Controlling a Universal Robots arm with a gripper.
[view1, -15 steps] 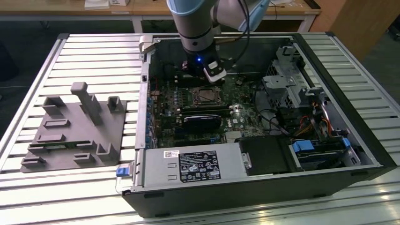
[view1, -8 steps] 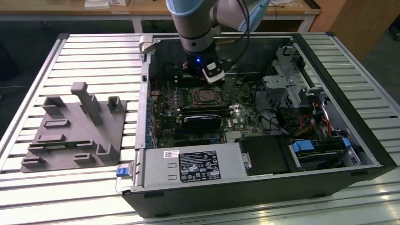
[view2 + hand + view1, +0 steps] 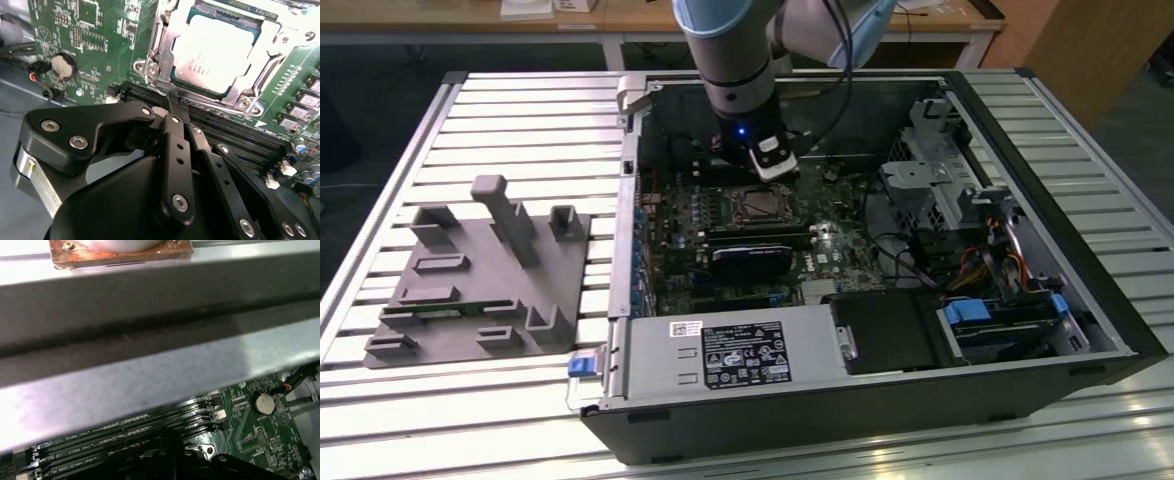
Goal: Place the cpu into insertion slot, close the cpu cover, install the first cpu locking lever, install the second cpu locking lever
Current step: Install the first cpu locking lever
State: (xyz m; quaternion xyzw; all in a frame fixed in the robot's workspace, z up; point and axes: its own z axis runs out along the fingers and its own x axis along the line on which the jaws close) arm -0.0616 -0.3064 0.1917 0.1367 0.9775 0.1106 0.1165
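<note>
One arm is reaching down into the open computer case (image 3: 1067,300), its gripper (image 3: 172,107) hanging just beside the insertion slot (image 3: 757,204), on the far side of it in the exterior view. In the second wrist view the black fingers (image 3: 175,150) are lying pressed together, closed on nothing I can make out, with their tips hovering over the long black memory slots (image 3: 235,135) that are running along one edge of the socket. The cpu (image 3: 214,52) is sitting flat inside the slot, its pale metal top showing through the window of the cpu cover (image 3: 155,50), whose silver frame is lying down around the chip's edges. A round coin battery (image 3: 63,65) is sitting on the green board well apart from the socket. Only the far case wall is close to the arm, leaving open room on the other sides. Outside the case, on the exterior view's left, a grey fixture (image 3: 474,275) is standing on the slatted table (image 3: 520,120).
</note>
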